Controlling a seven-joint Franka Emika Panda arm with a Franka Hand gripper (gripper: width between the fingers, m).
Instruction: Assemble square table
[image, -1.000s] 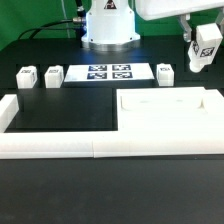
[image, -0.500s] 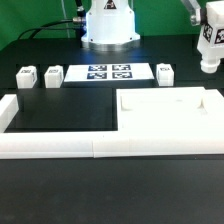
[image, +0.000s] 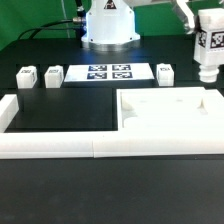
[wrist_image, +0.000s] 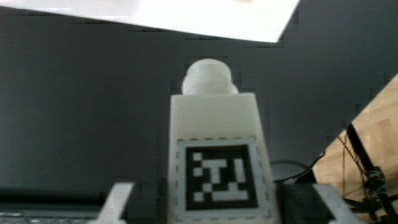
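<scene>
tool (wrist_image: 208, 203) seemingly clamps a leg block (image: 207, 62); slab (image: 168, 108) lies apart

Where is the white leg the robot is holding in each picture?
Exterior view: the leg is upright near the exterior view's right edge.
Wrist view: the leg fills the middle, clamped between the fingers.
Shared landmark: the black-and-white tag on the leg's face shows in both.
</scene>
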